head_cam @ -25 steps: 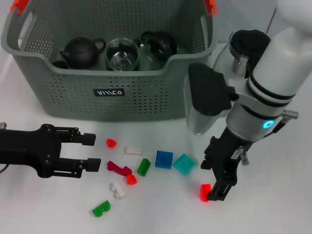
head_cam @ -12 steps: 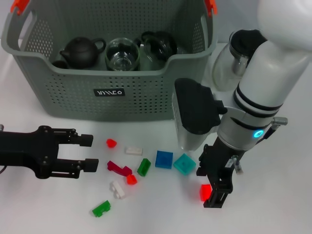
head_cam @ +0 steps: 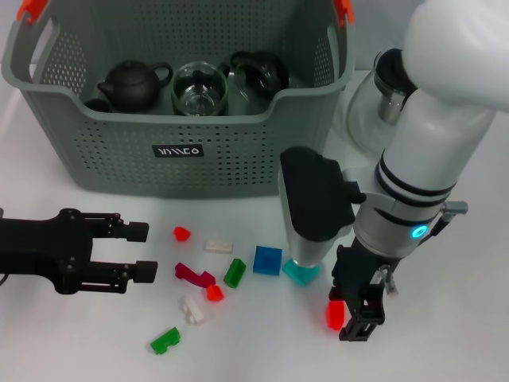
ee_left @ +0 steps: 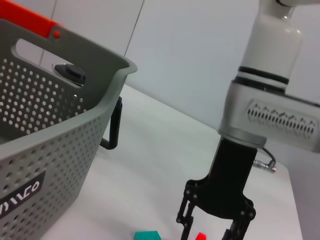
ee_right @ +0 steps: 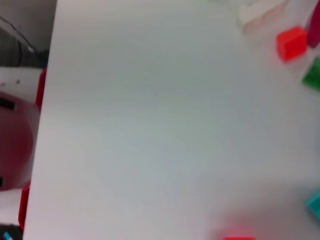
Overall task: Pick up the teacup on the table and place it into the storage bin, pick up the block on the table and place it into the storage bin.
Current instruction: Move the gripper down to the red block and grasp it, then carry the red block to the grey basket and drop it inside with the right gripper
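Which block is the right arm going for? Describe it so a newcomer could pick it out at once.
Start at the storage bin, then drop to the loose blocks scattered on the table in front of it. Off to the robot's right, apart from the rest, the right pincer stands around a red block. The other red pieces are smaller and lie among the cluster; this one sits alone between the pincer's fingers.
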You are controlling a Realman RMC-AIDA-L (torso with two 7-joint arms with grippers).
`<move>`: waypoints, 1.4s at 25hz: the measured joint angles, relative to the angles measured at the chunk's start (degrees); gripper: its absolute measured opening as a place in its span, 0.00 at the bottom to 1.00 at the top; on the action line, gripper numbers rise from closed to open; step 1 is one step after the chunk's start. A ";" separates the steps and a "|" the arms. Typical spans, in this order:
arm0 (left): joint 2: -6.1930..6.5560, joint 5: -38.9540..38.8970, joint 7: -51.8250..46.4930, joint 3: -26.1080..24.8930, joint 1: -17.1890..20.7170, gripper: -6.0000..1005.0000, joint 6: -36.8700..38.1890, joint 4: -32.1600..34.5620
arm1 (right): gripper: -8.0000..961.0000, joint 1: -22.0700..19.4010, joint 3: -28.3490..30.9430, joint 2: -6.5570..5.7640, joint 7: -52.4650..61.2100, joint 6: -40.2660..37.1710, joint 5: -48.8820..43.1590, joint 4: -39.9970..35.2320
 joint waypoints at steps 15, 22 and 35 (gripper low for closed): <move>0.35 0.00 0.17 -0.22 0.35 0.73 -0.06 0.46 | 0.28 -0.66 -1.34 -0.13 1.12 -1.10 0.47 -2.32; 0.51 0.00 0.23 -0.28 0.62 0.73 0.10 0.46 | 0.20 -1.54 -0.17 -0.50 1.19 -1.89 0.65 -5.02; 1.03 0.00 0.24 -0.32 1.02 0.73 0.54 0.55 | 0.19 -2.33 15.37 -0.84 0.48 -11.60 0.90 -17.54</move>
